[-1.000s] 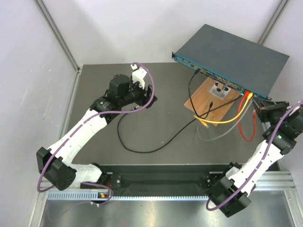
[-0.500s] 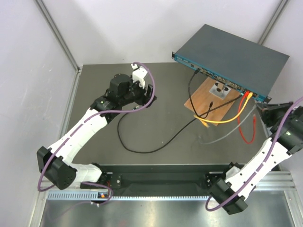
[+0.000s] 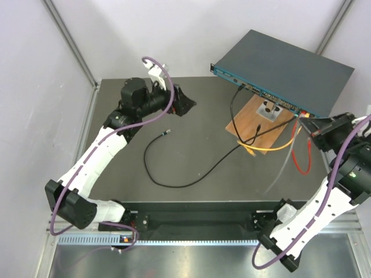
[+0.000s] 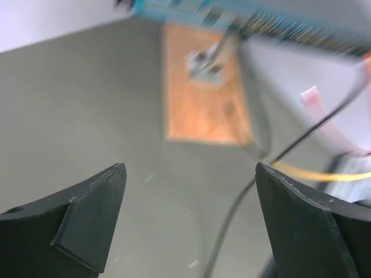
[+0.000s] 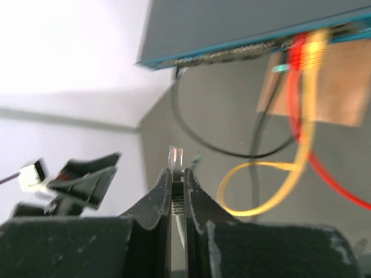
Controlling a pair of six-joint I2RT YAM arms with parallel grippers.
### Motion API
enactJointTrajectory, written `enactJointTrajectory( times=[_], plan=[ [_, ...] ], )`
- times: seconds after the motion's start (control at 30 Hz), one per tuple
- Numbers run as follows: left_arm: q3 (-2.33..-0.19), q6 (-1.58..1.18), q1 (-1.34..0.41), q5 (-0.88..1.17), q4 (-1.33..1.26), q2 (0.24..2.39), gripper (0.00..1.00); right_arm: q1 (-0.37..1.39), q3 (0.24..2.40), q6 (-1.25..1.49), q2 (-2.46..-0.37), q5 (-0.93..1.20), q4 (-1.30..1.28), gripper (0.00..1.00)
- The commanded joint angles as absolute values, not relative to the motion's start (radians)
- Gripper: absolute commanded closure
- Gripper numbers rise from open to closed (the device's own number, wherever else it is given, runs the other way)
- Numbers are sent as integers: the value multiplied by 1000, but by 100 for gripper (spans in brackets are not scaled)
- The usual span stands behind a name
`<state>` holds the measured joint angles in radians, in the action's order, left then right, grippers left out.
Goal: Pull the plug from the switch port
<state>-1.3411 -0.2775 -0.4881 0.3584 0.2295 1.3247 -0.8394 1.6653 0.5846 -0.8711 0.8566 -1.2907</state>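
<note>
The switch is a flat dark box at the back right, with its teal port face towards the table. It also shows in the right wrist view. My right gripper is shut on a clear plug with a grey cable, held clear of the port face. Red and yellow plugs and a black cable sit in the ports. My left gripper is open and empty above the table, left of the switch, which shows blurred in the left wrist view.
A brown wooden board with a metal block lies below the port face. Yellow, red and black cables trail over the table; the black cable's loose end lies mid-table. Enclosure walls stand close on both sides.
My right arm has lifted and moved inward, and the grey cable has risen off the table with it. My left gripper has moved farther back towards the switch.
</note>
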Motion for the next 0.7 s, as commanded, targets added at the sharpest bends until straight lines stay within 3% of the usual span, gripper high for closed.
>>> enactJointTrajectory(
  times=[0.0, 0.1, 0.4, 0.67],
  plan=[
    [-1406, -526, -469, 593, -64, 1311, 2, -778, 1588, 740, -835, 1008, -1151, 100],
    [-1495, -708, -501, 750, -154, 1397, 3, -761, 1525, 880, -798, 1057, -1025, 100],
    [-1555, -789, -756, 603, -201, 1456, 2, -641, 1473, 1143, -814, 994, -730, 100],
    [-1663, -776, -934, 572, -178, 1581, 2, -381, 1549, 1137, -933, 813, -657, 100]
  ],
)
